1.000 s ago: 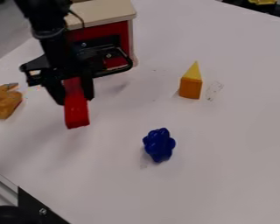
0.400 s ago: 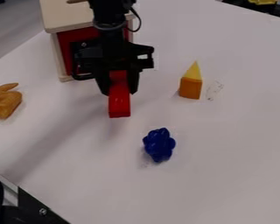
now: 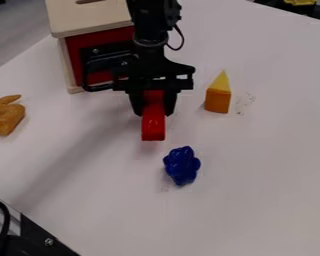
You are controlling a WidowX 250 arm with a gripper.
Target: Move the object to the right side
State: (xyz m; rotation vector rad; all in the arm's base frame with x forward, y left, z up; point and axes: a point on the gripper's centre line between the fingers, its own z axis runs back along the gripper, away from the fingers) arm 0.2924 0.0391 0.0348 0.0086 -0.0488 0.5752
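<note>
Pincer (image 3: 153, 106) was clamped on the red block (image 3: 153, 123).
The block was gripped near its upper end, over the white table (image 3: 256, 200), near the knobbly blue piece (image 3: 182, 166). It looked light and stiff, unlikely to crush, though its smooth faces might have let it swivel; the long sides, nearer mid-length, probably offered the surest hold.

Black arm (image 3: 149, 25), hand (image 3: 154, 112), looped cable (image 3: 183, 39)

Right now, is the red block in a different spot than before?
Yes. The red block moved toward the picture's right, farther from the brown toy and closer to the orange block.
</note>
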